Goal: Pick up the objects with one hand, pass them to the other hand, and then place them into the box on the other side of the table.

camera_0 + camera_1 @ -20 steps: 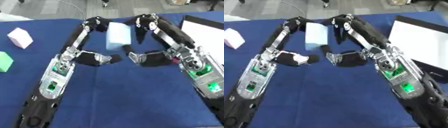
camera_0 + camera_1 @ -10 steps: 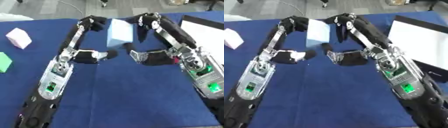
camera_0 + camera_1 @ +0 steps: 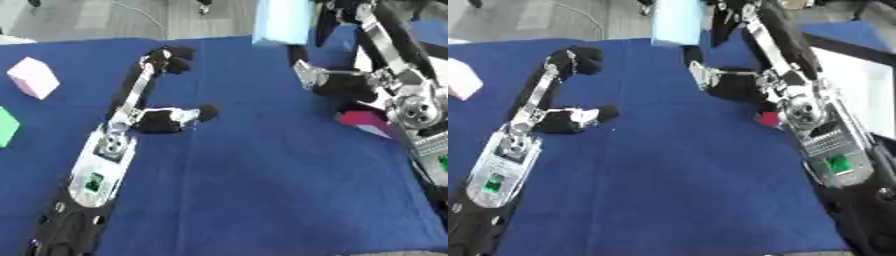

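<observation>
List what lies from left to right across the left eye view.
Green block → pink block → left hand → light blue block, held up by the right hand → red block behind the right arm.

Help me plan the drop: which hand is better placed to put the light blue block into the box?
Right. The right hand holds the light blue block on the white box side; the left hand is curled, empty, away.
</observation>
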Motion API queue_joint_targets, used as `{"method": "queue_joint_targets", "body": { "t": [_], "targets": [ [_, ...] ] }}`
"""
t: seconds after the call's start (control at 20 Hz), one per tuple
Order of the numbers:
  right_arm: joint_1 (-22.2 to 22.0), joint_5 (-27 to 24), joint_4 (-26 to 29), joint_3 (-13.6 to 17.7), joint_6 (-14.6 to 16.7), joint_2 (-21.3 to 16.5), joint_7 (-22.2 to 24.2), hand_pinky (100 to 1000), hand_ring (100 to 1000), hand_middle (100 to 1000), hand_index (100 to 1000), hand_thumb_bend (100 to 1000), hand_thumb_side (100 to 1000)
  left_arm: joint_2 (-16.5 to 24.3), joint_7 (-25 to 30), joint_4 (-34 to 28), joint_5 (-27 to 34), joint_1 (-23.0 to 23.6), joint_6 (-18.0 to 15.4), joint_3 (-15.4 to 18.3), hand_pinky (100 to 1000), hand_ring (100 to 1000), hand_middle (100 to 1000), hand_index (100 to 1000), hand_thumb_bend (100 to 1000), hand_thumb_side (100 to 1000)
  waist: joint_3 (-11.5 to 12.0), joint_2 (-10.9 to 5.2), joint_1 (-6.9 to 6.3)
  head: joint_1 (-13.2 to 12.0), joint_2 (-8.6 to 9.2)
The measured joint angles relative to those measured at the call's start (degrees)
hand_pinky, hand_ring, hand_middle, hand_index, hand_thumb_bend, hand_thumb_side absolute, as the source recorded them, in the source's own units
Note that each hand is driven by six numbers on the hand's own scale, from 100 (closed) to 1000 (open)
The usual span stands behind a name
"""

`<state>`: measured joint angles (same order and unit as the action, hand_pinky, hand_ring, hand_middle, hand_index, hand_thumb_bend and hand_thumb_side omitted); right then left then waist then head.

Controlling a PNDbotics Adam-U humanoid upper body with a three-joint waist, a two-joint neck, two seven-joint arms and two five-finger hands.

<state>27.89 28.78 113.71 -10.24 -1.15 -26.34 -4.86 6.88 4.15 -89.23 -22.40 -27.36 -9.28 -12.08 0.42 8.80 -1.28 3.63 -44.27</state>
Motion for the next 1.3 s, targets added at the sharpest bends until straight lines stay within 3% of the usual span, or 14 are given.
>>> {"method": "queue_joint_targets", "body": {
  "t": [0.15, 0.3, 0.45, 0.6, 0.8, 0.9, 1.2, 1.25, 1.3],
  "targets": [
    [-2.4, 0.0, 0.0, 3.9, -3.4, -1.8, -4.2, 434, 807, 326, 412, 100, 387, 1.1, -1.4, -1.3, -0.4, 2.3, 0.3, 1.5, 737, 691, 695, 804, 779, 534, 0.0, 0.00, -0.02, 1.2, 0.00],
    [-5.1, -0.5, 0.0, 6.7, -9.1, -3.2, -9.2, 416, 815, 333, 417, 100, 445, 1.9, -3.3, -3.1, -0.6, 4.8, 0.8, 3.5, 737, 691, 694, 802, 779, 531, 0.2, 0.00, -0.03, 2.1, 0.00],
    [-6.5, -1.2, -2.2, 8.2, -14.1, -4.6, -14.0, 393, 823, 341, 422, 100, 450, 2.7, -5.1, -5.9, -0.8, 7.2, 1.3, 5.3, 738, 691, 693, 803, 781, 525, 0.6, 0.00, -0.03, 2.6, 0.00],
    [-7.2, -2.6, -8.2, 9.0, -17.0, -5.9, -18.8, 375, 832, 344, 426, 100, 435, 3.0, -6.5, -8.9, -0.9, 9.4, 1.7, 6.8, 738, 691, 692, 802, 780, 522, 1.1, 0.00, -0.04, 3.2, 0.00],
    [-7.3, -6.2, -18.0, 9.2, -18.3, -7.3, -24.2, 358, 841, 350, 432, 100, 414, 3.2, -7.4, -12.3, -1.0, 11.3, 2.2, 7.8, 739, 691, 692, 803, 781, 522, 1.5, 0.00, -0.06, 3.8, 0.00],
    [-7.2, -8.2, -22.7, 9.1, -18.3, -7.9, -25.9, 352, 847, 354, 438, 100, 360, 3.2, -7.6, -13.3, -1.1, 12.0, 2.4, 8.1, 739, 691, 692, 803, 780, 522, 1.8, 0.00, -0.08, 4.1, 0.00],
    [-7.3, -13.4, -35.2, 7.9, -17.1, -8.5, -27.5, 363, 860, 375, 454, 100, 255, 3.2, -7.9, -15.2, -1.6, 12.4, 2.9, 8.7, 740, 691, 692, 805, 779, 523, 2.2, 0.00, -0.10, 4.6, 0.00],
    [-7.3, -14.0, -36.8, 7.6, -16.9, -8.5, -27.4, 368, 863, 382, 475, 100, 198, 3.2, -7.9, -15.3, -1.7, 12.4, 2.9, 8.7, 740, 691, 693, 805, 778, 524, 2.2, 0.00, -0.10, 4.6, 0.00],
    [-7.1, -14.5, -37.9, 7.5, -16.8, -8.7, -27.3, 379, 868, 399, 530, 100, 231, 3.2, -7.9, -15.5, -1.9, 12.4, 2.9, 8.7, 740, 691, 693, 805, 779, 524, 2.3, 0.01, -0.10, 4.7, 0.00]
  ]
}}
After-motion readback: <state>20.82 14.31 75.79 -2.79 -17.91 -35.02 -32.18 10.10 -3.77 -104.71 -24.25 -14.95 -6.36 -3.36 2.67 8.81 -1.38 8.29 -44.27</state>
